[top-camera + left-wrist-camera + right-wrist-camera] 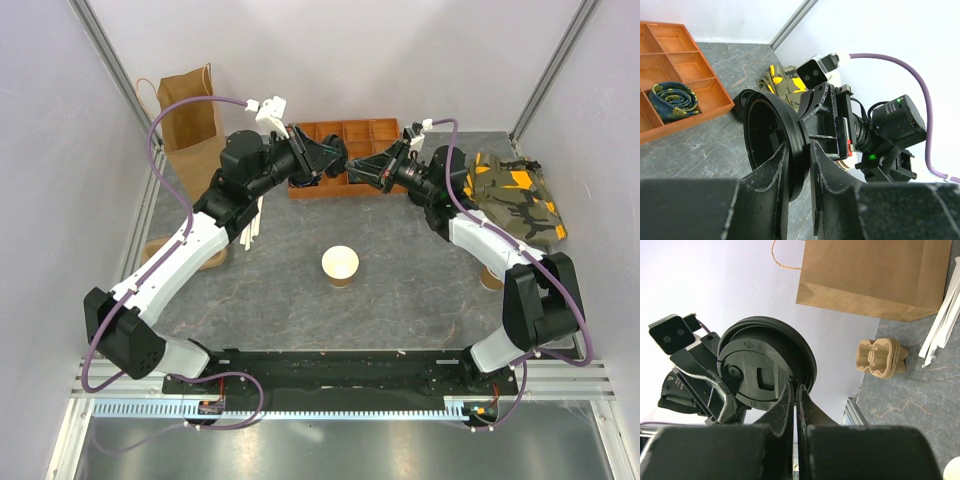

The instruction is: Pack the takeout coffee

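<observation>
My left tool (799, 150) and right tool (795, 388) both pinch the round black plastic lid (757, 357); a mistimed release could drop it beyond the tan paper cup (340, 265).

Top view: high, near edge, down onto table (420, 290). Wrist views: close, facing each other, sharing black lid (765, 130).

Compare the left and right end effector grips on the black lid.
The left end effector clamps the thick rim of the black lid with its fingers apart; the right end effector pinches a thin edge, its fingers nearly touching. The left wrist view shows the lid's hollow underside; the right wrist view shows its moulded top. Both grip the lid in the air from opposite sides, while the paper cup stands unlidded.
</observation>
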`<state>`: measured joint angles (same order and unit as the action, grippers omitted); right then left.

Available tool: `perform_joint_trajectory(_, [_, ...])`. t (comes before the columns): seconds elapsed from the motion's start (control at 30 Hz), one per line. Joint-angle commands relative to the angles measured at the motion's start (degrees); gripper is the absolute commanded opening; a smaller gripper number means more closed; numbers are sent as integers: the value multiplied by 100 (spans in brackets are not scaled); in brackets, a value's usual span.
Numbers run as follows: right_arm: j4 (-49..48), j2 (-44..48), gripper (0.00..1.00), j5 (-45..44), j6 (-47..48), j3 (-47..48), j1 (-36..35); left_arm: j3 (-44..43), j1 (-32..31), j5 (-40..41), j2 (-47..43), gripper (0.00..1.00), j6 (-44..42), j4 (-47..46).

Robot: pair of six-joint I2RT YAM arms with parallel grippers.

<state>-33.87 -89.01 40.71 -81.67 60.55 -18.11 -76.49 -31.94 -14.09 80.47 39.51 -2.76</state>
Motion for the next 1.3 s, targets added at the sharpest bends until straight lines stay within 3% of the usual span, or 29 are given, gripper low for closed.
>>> perform_joint_trajectory(0.0, [-129, -11, 0, 139, 160, 193, -8, 29, 4, -103, -13, 4, 189, -304])
perform_joint_trajectory(0.07, [247, 7, 0, 139, 422, 281, 0, 72, 4, -77, -40, 15, 189, -269])
perform_joint_trajectory(0.1, [397, 33, 0, 139, 511, 325, 0, 90, 4, -68, -48, 30, 180, -251])
perform_joint_trajectory(0.4, [1206, 200, 0, 271, 1152, 501, 220, 248, 22, 20, -241, 99, 66, 91])
perform_joint_trajectory(0.5, [1584, 253, 0, 437, 1346, 615, 430, 318, 92, 46, -356, 100, -57, 241])
perform_joint_trajectory(0.6, [2792, 296, 0, 596, 2074, 956, 624, 538, 293, -102, -575, 100, -57, 662])
perform_joint_trajectory(0.67, [3506, 358, 0, 605, 2987, 1177, 703, 766, 469, -286, -847, 100, -83, 1005])
perform_joint_trajectory(0.77, [5342, 385, 0, 447, 4725, 1844, 712, 1153, 697, -637, -1313, 100, -311, 1443])
perform_joint_trajectory(0.9, [7869, 148, 0, 0, 6686, 3002, 607, 1312, 883, -1499, -1771, 100, -1309, 2270])
perform_joint_trajectory(1.07, [9142, -63, 0, -994, 8174, 3568, -7, 1040, 892, -2185, -1982, 100, -2446, 3430])
perform_joint_trajectory(1.2, [10317, -476, 0, -1687, 9350, 4164, -719, 549, 883, -1976, -1597, 100, -3001, 4659])
perform_joint_trajectory(1.27, [10592, -661, 0, -2187, 9607, 4332, -1159, 521, 1005, -1879, -1665, 100, -3054, 4698])
